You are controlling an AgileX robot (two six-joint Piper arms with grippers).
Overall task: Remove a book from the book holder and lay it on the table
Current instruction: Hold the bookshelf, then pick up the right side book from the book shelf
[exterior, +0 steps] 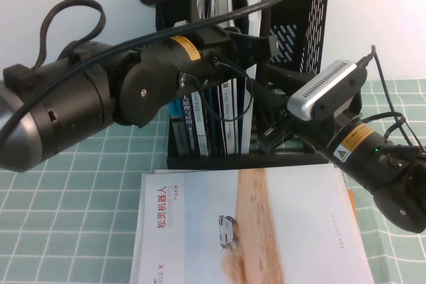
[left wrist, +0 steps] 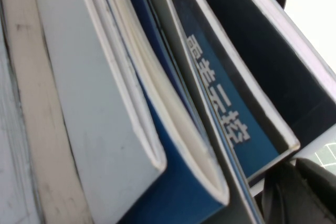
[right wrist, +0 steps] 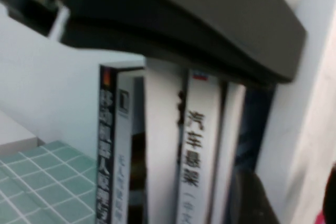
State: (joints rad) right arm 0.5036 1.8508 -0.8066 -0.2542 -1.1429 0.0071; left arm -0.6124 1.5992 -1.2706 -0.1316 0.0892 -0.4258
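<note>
The left gripper (exterior: 256,48) is reaching into the top of the book holder (exterior: 313,11), probably to pull 1 upright volume free, though I cannot tell its state. The book is not showing its cover, so it is likely sitting among those spines. The right gripper (exterior: 271,139), state also unclear, is raised beside the holder's right side, perhaps steadying it.

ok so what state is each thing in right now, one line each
book holder: upright on the table, books still standing in it
white book with tan stripe: lying flat on the table in front of the holder
standing books: upright, spines out
left tool: reaching into the holder among the books
right tool: raised at the holder's right front, open
</note>
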